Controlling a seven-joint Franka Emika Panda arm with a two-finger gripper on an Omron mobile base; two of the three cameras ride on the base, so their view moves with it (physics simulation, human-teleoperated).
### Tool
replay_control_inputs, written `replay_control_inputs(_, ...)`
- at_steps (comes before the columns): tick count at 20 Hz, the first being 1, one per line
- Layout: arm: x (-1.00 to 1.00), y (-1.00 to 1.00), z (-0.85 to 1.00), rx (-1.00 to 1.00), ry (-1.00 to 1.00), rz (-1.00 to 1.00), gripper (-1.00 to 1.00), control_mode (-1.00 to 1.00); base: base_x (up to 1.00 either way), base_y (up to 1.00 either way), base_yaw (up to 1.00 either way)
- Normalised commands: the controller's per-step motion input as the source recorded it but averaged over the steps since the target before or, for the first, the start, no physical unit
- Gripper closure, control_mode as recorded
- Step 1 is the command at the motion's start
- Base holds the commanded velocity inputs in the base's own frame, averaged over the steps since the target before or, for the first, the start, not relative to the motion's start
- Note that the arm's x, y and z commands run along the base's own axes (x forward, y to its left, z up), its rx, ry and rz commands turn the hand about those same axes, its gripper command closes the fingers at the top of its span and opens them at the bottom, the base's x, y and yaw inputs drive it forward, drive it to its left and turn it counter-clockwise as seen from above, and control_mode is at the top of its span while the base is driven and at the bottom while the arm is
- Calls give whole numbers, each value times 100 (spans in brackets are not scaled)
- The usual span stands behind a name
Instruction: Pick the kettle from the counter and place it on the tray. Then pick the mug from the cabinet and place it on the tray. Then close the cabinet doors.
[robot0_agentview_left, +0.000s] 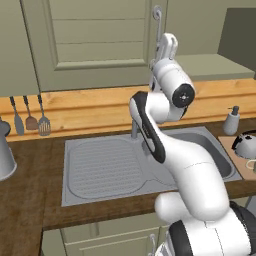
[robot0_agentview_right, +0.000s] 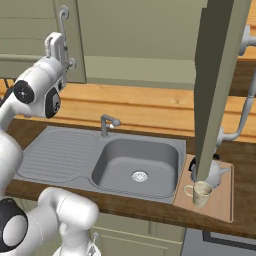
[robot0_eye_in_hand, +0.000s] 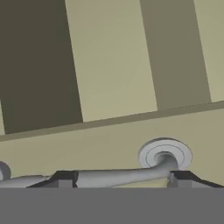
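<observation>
My gripper is raised against the left cabinet door, at its silver bar handle. In the hand view the handle lies across my open gripper, spanning both spread fingertips. That door sits about flush with the cabinet front. The right cabinet door stands open, edge-on. Between the doors show the cabinet's pale shelf and back wall. The kettle and the mug stand on the tray.
The grey sink with tap and ridged drainer is set in the wood counter. A pump bottle stands behind the tray. A tall grey cone vessel and hanging utensils are at the left.
</observation>
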Motion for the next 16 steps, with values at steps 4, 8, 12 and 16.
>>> replay_control_inputs(4, 18, -16, -13, 0, 8, 0, -100, -100, 0, 0, 0)
replay_control_inputs(8, -29, -22, -2, 0, 19, 0, -100, -100, 0, 0, 0)
replay_control_inputs(12, -51, -33, 11, 0, 7, 0, -100, -100, 0, 0, 0)
replay_control_inputs(16, -60, -33, 15, -5, 1, 0, -100, -100, 0, 0, 0)
